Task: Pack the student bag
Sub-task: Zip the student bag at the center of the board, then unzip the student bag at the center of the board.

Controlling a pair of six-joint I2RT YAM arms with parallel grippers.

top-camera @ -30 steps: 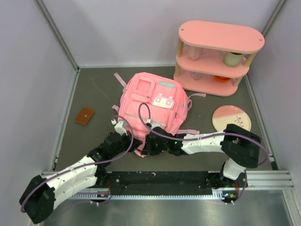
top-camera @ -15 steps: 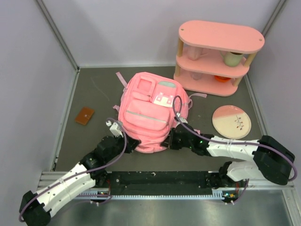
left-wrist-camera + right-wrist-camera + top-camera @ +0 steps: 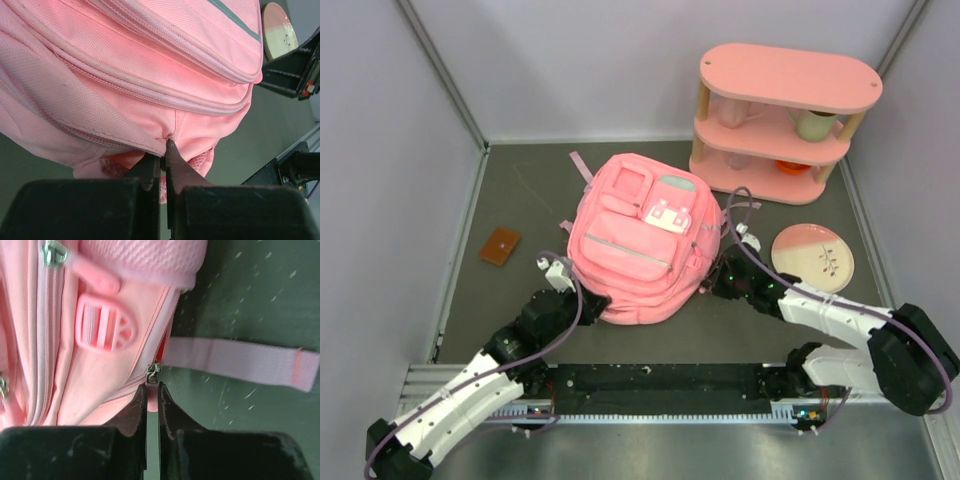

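1. The left gripper [image 3: 164,152] is reaching in at the near left corner of the student bag [image 3: 635,240]. Its jaws are closing to a sliver, the tips nipping the bag at a zipper seam.
2. The right gripper [image 3: 152,390] is working at the bag's near right side. Its jaws are pressing together on a metal zipper pull [image 3: 152,373], beside a loose pink strap [image 3: 235,361].
3. The bag is lying front-up at the middle of the table [image 3: 520,200]. Its interior is not showing.
4. A brown rectangular item [image 3: 500,245] is lying well to the bag's left.
5. A pink-and-cream plate [image 3: 812,252] is sitting to its right.
6. The pink shelf unit [image 3: 785,75] is standing at the far right. It is holding a pale cup [image 3: 815,124] and a pink item [image 3: 732,112] on its middle tier, and an orange bowl [image 3: 792,167] below.
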